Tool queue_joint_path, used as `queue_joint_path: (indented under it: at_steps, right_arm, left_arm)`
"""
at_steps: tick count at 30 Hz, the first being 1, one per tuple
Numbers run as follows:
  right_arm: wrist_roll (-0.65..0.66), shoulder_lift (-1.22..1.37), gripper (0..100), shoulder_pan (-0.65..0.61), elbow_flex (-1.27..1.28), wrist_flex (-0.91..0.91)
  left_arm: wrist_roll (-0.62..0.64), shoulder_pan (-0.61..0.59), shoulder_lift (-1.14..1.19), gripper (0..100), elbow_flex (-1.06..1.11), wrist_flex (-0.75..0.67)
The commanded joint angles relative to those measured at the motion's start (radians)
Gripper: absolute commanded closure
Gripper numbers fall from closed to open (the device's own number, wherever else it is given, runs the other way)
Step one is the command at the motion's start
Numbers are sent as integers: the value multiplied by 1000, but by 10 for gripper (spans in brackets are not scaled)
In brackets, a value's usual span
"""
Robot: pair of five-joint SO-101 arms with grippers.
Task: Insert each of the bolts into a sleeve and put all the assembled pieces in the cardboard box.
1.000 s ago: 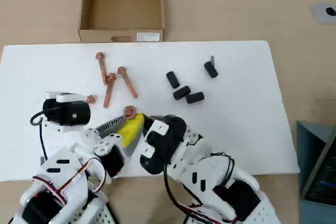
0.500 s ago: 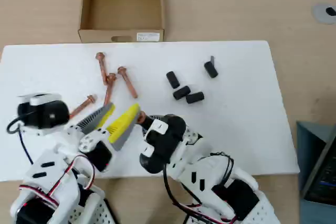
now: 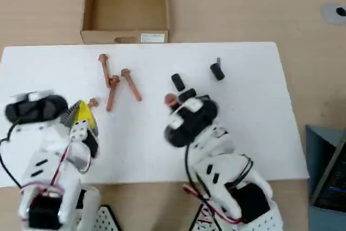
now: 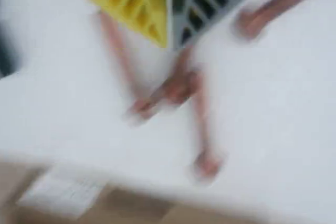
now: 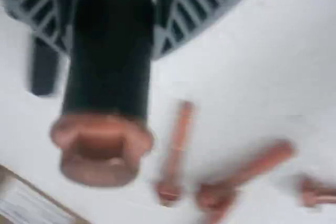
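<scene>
My right gripper (image 3: 177,104) is shut on a black sleeve (image 5: 107,77) with a copper bolt pushed through it, the bolt head (image 5: 100,148) sticking out beyond the fingers; it hangs over the mat's middle, close to the loose sleeves. Two sleeves (image 3: 178,82) (image 3: 217,71) lie free and a third (image 3: 187,94) sits right against the gripper. Several loose copper bolts (image 3: 112,87) lie crossed on the mat's left part. My left gripper (image 3: 81,113) sits just short of them, its yellow and grey fingers (image 4: 136,3) shut with nothing between them. The cardboard box (image 3: 124,37) stands open at the back.
The white mat (image 3: 254,133) covers most of the wooden table. An open laptop (image 3: 327,171) stands at the right edge. The mat's right half holds free room.
The left gripper let go of the bolt, drew back to the left and shut. The right arm carried the sleeve with the bolt in it away from me toward the loose sleeves.
</scene>
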Motion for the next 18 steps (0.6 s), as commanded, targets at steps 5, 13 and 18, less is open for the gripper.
queue_joint_path:
  at_steps: [5, 13, 18]
  right_arm:
    - [-14, 197, 989, 62, -251, 63]
    - [-40, 662, 989, 82, -573, -9]
    - [-34, 897, 989, 84, -705, -120]
  left_arm:
    - [-11, -64, -2, 998, 238, -9]
    - [-75, -66, -2, 998, 373, -109]
    - [-147, -66, -2, 998, 431, -169]
